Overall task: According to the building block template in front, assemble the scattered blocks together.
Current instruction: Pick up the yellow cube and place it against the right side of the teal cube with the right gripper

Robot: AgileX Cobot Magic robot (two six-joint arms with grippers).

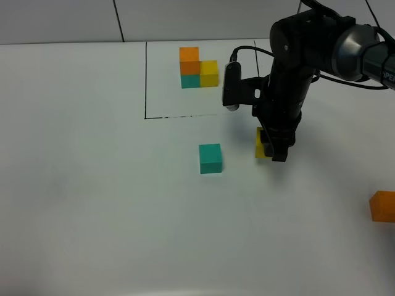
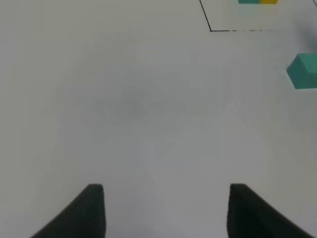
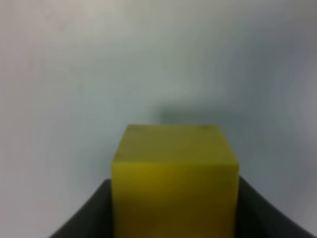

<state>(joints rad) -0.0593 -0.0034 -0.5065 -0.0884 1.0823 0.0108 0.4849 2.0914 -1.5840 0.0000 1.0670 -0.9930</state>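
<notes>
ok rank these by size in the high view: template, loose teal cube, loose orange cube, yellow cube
1. template, as a joined trio
2. teal cube
unsure: orange cube, cut off by the frame edge; yellow cube, mostly hidden by the right fingers

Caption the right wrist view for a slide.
Right gripper shut on the yellow cube, close up against the white table.

There were three loose cubes: one teal cube, one yellow cube, one orange cube. There was one joined three-cube template.
</notes>
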